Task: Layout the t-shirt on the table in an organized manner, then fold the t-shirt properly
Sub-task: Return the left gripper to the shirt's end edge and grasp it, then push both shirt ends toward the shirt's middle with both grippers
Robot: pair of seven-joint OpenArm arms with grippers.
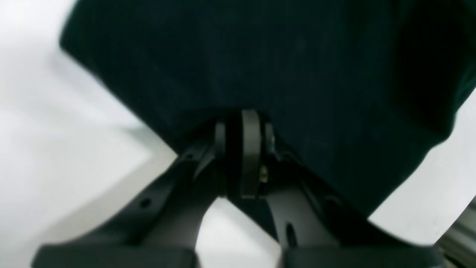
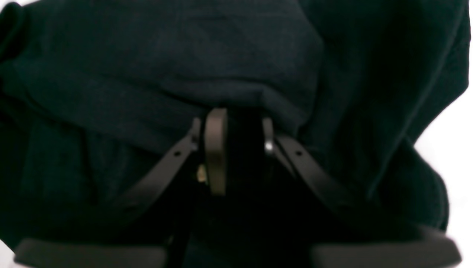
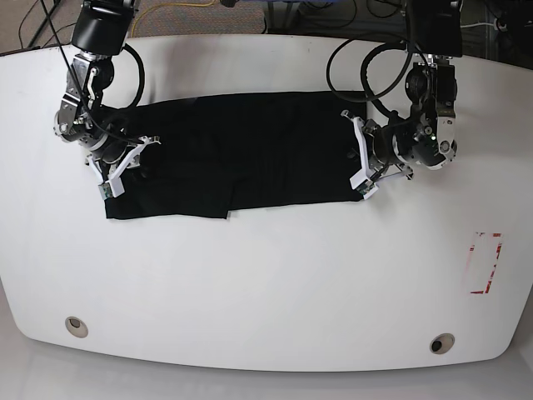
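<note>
Base view: nearest the camera the table (image 3: 266, 300) lies bare, with two round holes (image 3: 76, 326) close to its front edge and a red rectangle mark (image 3: 485, 263) toward one side. Further back the dark shirt (image 3: 241, 158) lies spread across the middle of the table in a long band, one end a little lower and wider than the other. An arm stands at each end of it. The left gripper (image 3: 358, 158) is at the shirt's edge on this view's right; the right gripper (image 3: 125, 162) is at the opposite end, over the cloth. Behind the table, cables and floor show along the far edge.

From the left wrist, the left gripper (image 1: 243, 149) has its jaws drawn together with the shirt (image 1: 260, 67) edge pinched between them; white table (image 1: 55, 149) shows on both sides of the cloth.

From the right wrist, the right gripper (image 2: 232, 149) shows its jaws a little apart, with shirt (image 2: 186, 74) bunched in folds against the tips and dark fabric filling the gap, and it is opening. A sliver of table (image 2: 461, 149) shows at the side.
</note>
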